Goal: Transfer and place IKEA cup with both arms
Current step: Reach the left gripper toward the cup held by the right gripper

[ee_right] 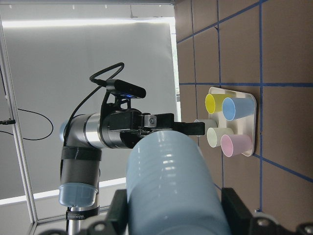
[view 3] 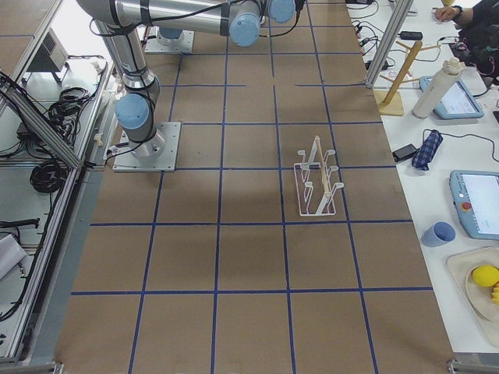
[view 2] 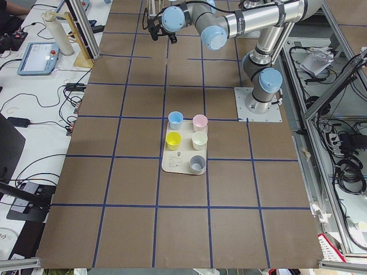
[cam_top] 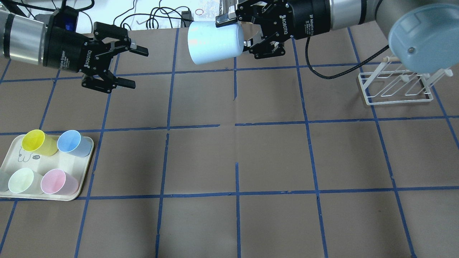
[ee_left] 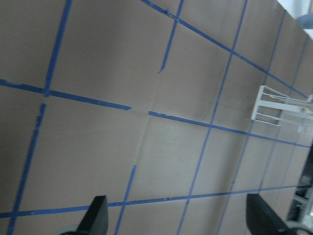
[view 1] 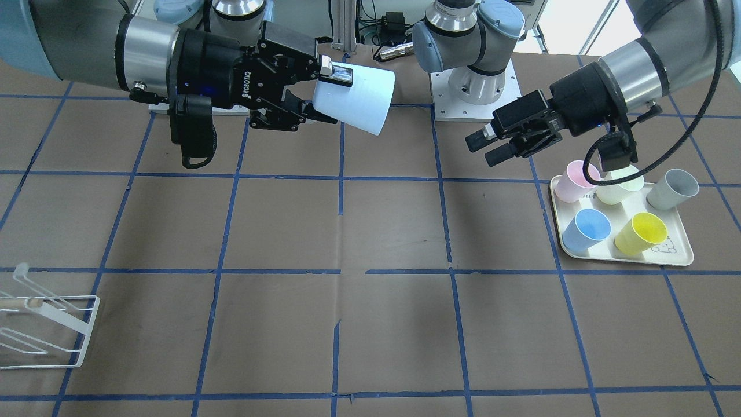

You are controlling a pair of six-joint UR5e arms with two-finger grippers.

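**Cup in my right grip, placing yet to do**

At eight o'clock in the overhead view sat the tray (cam_top: 80, 166) with its coloured cups (cam_top: 70, 141). My left gripper (cam_top: 140, 68) hung at ten o'clock, jaws spread wide and empty. At twelve o'clock the IKEA cup (cam_top: 215, 43) lay sideways in the air, clamped in my right gripper (cam_top: 231, 34). I judged the pass across still to come. Setting it down remained, likely at the tray at eight o'clock.

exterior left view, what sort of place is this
Probably a robotics lab workcell: the left arm is bolted to a table gridded in blue tape, with a teach pendant alongside and loose cables at the edge.
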